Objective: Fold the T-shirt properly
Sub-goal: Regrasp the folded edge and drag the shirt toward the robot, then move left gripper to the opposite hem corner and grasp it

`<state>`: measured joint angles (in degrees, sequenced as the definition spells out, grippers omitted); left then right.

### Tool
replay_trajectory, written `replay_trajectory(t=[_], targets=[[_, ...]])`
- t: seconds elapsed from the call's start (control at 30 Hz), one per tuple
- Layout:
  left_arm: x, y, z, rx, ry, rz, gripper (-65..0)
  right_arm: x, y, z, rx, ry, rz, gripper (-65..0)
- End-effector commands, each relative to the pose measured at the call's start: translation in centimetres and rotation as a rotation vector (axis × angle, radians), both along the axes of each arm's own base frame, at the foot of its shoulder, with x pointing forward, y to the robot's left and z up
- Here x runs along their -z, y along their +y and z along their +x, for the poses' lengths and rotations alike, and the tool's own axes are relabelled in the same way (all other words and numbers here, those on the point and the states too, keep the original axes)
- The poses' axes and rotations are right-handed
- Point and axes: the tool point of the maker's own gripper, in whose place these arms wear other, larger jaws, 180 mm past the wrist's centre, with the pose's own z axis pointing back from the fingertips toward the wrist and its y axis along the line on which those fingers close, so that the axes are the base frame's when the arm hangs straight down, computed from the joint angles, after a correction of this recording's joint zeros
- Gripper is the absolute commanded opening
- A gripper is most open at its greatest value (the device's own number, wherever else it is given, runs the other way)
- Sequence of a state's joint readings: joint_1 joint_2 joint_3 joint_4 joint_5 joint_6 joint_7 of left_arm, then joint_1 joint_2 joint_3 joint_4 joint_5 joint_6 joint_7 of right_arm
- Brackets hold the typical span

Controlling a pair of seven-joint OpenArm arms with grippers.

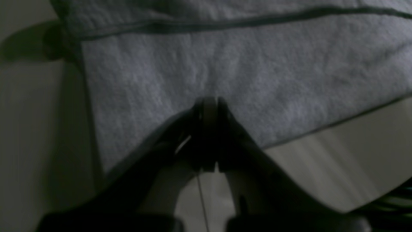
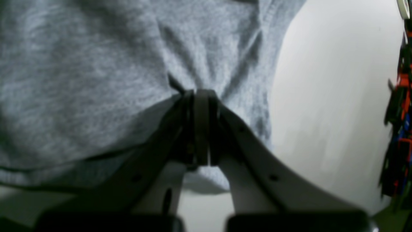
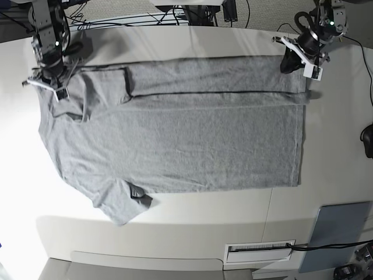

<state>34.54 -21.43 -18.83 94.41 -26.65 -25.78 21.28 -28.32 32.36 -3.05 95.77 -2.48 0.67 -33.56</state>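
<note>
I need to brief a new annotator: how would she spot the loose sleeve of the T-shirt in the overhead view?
Start at the grey T-shirt spread across the white table. Follow its near edge to the end by the right gripper. The sleeve sticks out there onto bare table with a small turned-up corner, unlike the other, folded onto the shirt.

Both arms reach to the far corners, left gripper (image 3: 298,60) and right gripper (image 3: 45,83) (jaws pinched together).

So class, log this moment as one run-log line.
stage: first fold | T-shirt: far edge folded over | left gripper: shut on hem corner | right gripper: shut on shoulder
</note>
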Motion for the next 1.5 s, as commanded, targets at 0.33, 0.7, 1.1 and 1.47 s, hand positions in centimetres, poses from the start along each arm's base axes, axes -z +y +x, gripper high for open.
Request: replay_trajectory(t=[0.33,0.7,1.1,1.47], targets=[[1.0,2.1,-7.5,0.049,0.152,0.025,-65.0,0.4,1.0,-5.8,-0.035,0.107,-0.032,-65.0],[0.9,1.9,-9.1,0.078,0.183,0.023,-65.0,0.6,-0.2,-9.9,-0.023,0.171,-0.115,-65.0],[-4.6,1.3,-4.1,0.189,-0.002,0.099,-65.0,-6.9,1.6,-3.8,-0.063,-0.128,-0.173,-65.0],[-9.1,4.5,3.8,0.008,-0.189,0.159,-30.6,-10.0,1.9,2.0,-0.142,-0.226,-0.174,-43.2]])
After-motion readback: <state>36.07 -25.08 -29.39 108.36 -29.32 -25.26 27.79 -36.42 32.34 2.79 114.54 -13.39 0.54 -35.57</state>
